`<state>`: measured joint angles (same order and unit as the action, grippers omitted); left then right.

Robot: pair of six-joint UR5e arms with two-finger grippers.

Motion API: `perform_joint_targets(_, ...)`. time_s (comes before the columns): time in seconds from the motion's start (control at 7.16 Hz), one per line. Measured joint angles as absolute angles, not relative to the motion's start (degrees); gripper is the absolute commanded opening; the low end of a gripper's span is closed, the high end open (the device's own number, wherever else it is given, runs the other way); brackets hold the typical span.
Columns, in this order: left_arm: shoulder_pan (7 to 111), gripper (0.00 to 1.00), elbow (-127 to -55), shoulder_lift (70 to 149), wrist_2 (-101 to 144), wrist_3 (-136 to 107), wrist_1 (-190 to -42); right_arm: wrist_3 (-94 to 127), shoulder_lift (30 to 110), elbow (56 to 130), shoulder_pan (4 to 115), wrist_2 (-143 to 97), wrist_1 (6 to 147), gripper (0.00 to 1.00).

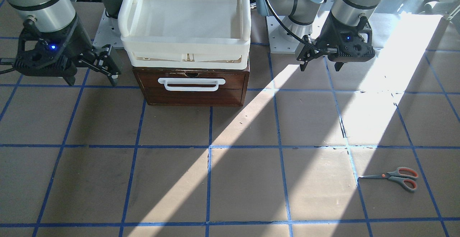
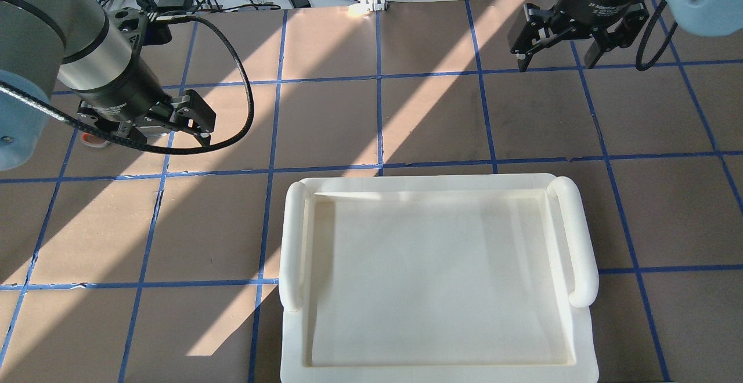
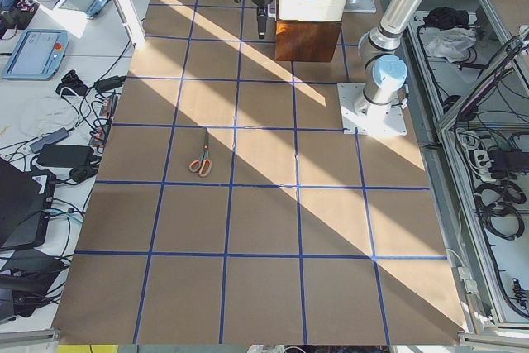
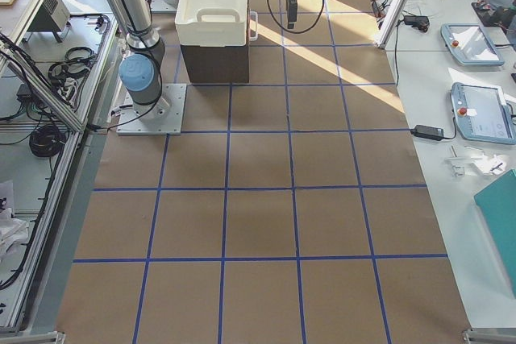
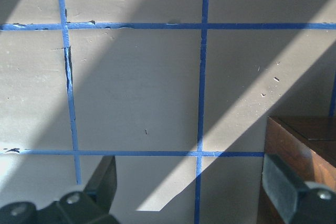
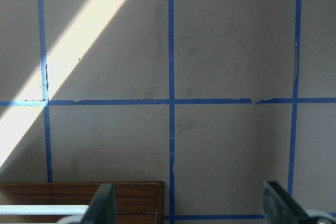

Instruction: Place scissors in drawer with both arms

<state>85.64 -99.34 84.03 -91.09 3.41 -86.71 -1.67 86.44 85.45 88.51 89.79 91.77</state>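
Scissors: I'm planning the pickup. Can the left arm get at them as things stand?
Probably yes: the scissors lie in the open on the left pincer's side, nothing between them, and that pincer is open.

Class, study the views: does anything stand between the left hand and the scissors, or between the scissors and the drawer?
Nothing visible lies on the table between the left hand and the scissors, or on to the drawer. The drawer itself is shut, though, under a white tray.

Front and overhead views opposed, sharing tray
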Motion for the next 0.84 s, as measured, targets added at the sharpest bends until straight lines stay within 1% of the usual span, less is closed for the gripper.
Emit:
perform_joint_targets(0.56,84.15,1.0,-98.89,85.5,-90.84,6.91,-83.92,-2.43,87.2,85.68,89.64,85.2,91.6,1.0)
perform_joint_targets(0.84,80.12,1.0,-98.73,87.58,-90.79,18.59,-80.91,-4.44,85.95,86.38,97.72,85.08,91.57,1.0)
